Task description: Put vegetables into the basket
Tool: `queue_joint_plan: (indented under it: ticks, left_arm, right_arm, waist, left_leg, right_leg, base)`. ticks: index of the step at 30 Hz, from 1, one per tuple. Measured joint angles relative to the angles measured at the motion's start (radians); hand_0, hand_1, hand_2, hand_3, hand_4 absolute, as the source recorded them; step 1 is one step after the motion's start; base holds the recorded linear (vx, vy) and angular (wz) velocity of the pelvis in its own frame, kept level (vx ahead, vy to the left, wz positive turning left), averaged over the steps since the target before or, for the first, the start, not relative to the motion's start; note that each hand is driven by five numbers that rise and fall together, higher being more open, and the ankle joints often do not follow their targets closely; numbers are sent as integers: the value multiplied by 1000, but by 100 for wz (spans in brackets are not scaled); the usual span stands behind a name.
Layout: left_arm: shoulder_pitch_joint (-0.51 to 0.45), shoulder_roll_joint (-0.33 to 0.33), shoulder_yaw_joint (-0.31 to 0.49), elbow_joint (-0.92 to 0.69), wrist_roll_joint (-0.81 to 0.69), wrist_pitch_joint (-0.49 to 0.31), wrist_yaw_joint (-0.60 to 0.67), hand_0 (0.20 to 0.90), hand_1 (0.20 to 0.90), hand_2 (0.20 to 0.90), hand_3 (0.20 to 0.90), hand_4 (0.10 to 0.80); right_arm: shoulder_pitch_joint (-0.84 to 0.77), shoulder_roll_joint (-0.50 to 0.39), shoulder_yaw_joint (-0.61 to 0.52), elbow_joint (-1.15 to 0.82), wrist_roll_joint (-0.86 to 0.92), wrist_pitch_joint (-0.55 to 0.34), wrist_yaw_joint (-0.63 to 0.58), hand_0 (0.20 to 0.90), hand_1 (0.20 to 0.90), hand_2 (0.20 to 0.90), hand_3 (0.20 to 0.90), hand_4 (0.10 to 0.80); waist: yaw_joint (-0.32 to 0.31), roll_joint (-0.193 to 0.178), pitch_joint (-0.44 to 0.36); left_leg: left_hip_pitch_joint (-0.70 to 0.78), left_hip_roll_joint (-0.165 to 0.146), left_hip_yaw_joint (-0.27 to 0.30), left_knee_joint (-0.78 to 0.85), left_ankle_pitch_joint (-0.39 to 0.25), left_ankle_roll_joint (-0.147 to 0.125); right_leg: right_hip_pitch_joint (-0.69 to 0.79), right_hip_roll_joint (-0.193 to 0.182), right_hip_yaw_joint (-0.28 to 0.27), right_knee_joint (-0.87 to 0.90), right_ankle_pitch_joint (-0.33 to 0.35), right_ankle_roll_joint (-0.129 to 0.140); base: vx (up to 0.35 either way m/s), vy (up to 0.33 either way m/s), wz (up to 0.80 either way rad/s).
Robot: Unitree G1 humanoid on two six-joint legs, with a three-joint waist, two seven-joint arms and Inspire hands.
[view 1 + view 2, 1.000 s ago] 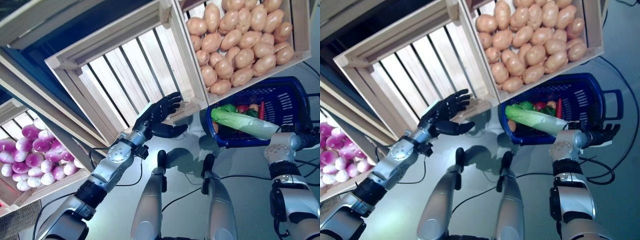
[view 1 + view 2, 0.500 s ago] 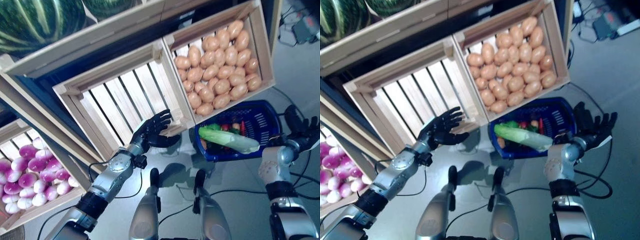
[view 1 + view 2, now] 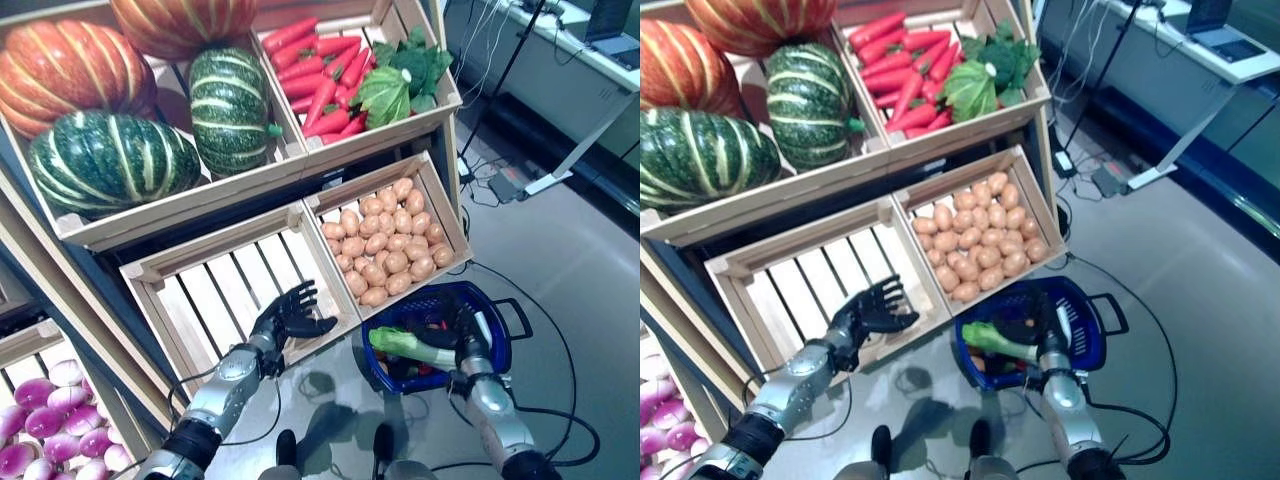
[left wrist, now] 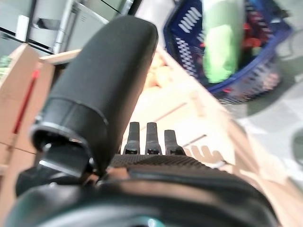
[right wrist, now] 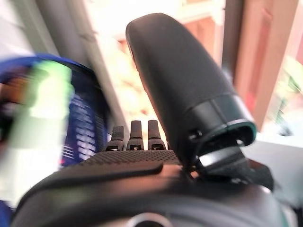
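Long green leafy vegetable (image 3: 412,346) now in the blue plastic basket (image 3: 498,358)

Our view has pulled back since a second ago. Our right hand (image 3: 468,338) is empty, fingers straight, over the basket; left hand (image 3: 288,317) open by the empty wooden slatted crate (image 3: 215,290).

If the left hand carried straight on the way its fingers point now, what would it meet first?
Probably the slatted floor or front rim of the empty wooden crate: the open left hand hangs at its front edge, fingers aimed into it. Depth is hard to judge.
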Motion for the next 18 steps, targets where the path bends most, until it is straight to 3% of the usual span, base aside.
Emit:
queue_joint_plan:
  ticks: [3,8,18]
  left_arm:
    - [38,-6,-2,89,97,4,-22,900,900,900,900,800]
    - [80,-26,-12,284,239,7,-39,900,900,900,900,800]
    - [111,-69,-18,484,411,9,-47,900,900,900,900,800]
  right_arm:
    - [20,-12,43,102,-124,51,52,900,900,900,900,800]
    - [58,-4,51,279,-120,132,90,900,900,900,900,800]
    - [55,36,46,410,-128,268,89,900,900,900,900,800]
  waist:
    - [1,12,-26]
    - [3,30,-74]
    - [5,31,-126]
  left_leg:
    - [0,2,0,-6,-6,-1]
    - [-3,9,-4,-6,-4,-4]
    - [-2,14,-16,-6,0,0]
  right_leg:
    - [1,-2,-1,-2,-3,-2]
    - [1,1,-10,-3,-8,0]
    - [10,4,-26,-3,-7,-10]
  base:
    - [19,-6,0]
    - [56,-8,3]
    - [38,7,3]
